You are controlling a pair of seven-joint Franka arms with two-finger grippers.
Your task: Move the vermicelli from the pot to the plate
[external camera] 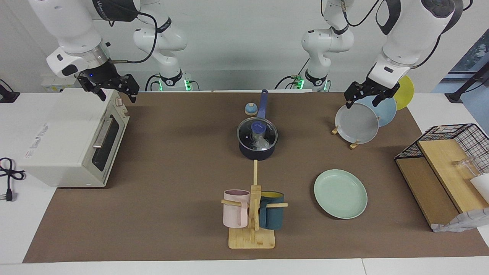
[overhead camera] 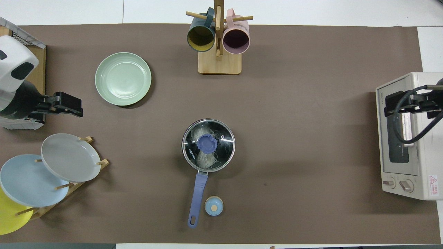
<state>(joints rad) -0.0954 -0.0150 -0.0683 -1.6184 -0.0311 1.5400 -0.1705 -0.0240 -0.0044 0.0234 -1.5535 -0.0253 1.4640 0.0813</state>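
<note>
I see the noodles (overhead camera: pixel 204 145), a pale tangle of thin strands, inside the pot (external camera: pixel 257 152) under its glass lid (overhead camera: pixel 208 145) at mid-bench. The green plate (external camera: pixel 340 193) lies bare. My left hand (external camera: pixel 368 97) and right hand (external camera: pixel 113 90) both hang released.

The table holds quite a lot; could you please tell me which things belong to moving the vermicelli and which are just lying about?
For the job: vermicelli, pot, its glass lid, mint-green plate.
Lying about: toaster oven, mug rack, plate rack, small blue knob, wire basket.
</note>
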